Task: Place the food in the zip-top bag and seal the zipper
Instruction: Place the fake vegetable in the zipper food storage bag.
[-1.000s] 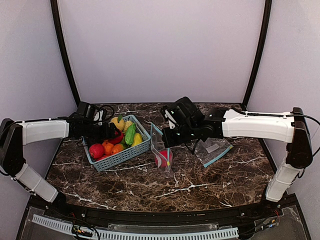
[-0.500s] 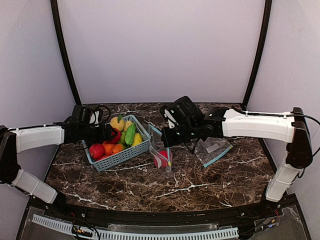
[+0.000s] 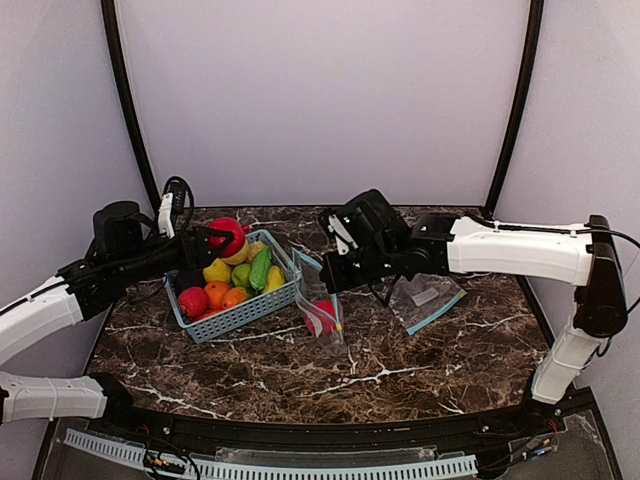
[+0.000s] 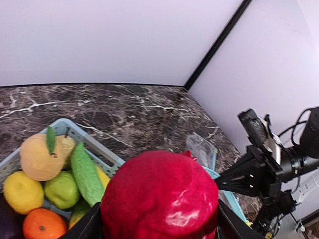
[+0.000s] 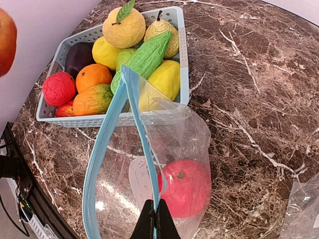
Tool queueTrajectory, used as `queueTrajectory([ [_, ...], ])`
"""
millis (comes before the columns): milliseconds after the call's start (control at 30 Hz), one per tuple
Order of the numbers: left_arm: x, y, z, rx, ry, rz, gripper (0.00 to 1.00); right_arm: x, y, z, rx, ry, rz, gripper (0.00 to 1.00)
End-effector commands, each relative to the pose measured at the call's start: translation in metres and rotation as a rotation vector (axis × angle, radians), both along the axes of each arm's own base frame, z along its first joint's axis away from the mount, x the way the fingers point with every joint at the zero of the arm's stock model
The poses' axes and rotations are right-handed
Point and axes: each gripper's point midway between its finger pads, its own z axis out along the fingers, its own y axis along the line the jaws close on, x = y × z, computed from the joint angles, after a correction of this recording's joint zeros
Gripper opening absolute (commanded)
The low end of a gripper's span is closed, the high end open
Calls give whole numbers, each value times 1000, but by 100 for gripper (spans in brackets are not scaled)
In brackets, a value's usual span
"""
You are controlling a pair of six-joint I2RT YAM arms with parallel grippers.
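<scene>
The left gripper (image 3: 212,240) clamps a red fruit (image 4: 159,196) above the basket (image 3: 243,314) at the table's (image 3: 420,375) left edge. The right gripper (image 5: 155,220) pinches the zipper (image 5: 106,147) of the bag (image 5: 187,132), so its mouth gapes to receive food.

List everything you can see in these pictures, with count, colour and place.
table: one, dark marble
basket: one, light blue, table's left part
toy foods: about eleven, mixed colours, in basket
red bumpy fruit: one, held above basket
zip-top bag: one, clear, held open beside basket
zipper: one, light blue, bag mouth
round fruit: one, red, inside bag
second bag: one, clear, flat at right
left claw: closed on red bumpy fruit
right claw: shut on zipper
</scene>
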Motion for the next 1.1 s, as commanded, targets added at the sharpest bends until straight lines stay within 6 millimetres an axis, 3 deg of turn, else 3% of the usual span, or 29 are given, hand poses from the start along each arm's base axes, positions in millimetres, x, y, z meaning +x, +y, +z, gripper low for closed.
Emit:
queueTrajectory([
  [0, -23, -50, 25, -70, -52, -160, 63, -3, 7, 30, 85, -31, 18, 0],
  [200, -39, -114, 32, -161, -52, -316, 62, -6, 8, 33, 102, -27, 28, 0],
  [367, -37, -143, 11, -159, -4, -360, 62, -9, 7, 34, 114, -21, 31, 0],
  [733, -23, -157, -16, -138, 71, -336, 62, -12, 9, 33, 129, -18, 50, 0],
  [1067, -18, -144, -66, 21, 205, -258, 62, -11, 7, 32, 126, -20, 41, 0],
])
